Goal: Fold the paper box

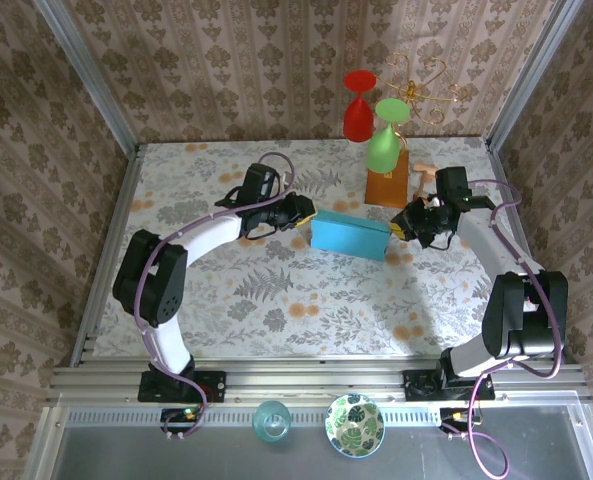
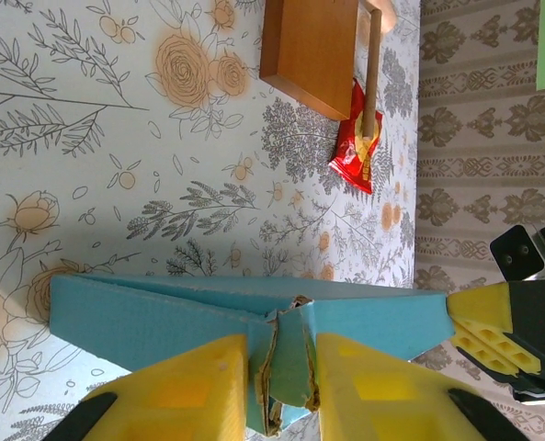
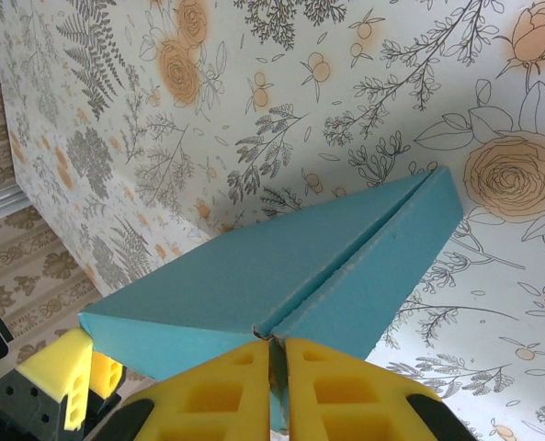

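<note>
Top external view: the paper box [image 1: 350, 237] lay near the centre of the floral table [image 1: 226, 300], a little toward 1 o'clock. Its sky-blue outside faced up and it was already in a closed, shallow form. It was spanned between both arms.

The left gripper [image 1: 304, 213] was at the box's 9 o'clock end. In the left wrist view I saw its yellow pads [image 2: 208, 372] clenched on a ragged cardboard end flap, with a brown torn edge showing between them.

The right gripper [image 1: 404, 226] was at the box's 3 o'clock end. In the right wrist view its pads [image 3: 336, 386] were pinched nearly together on a thin blue edge, where two panels met along a crease.

An orange-brown wooden block [image 1: 387, 182] stood near the box, at about 1 o'clock from it. A red snack packet [image 2: 355, 147] lay just beside the block. A red goblet [image 1: 357, 118] and a green goblet [image 1: 383, 148] were at the table's 12 o'clock edge.
</note>
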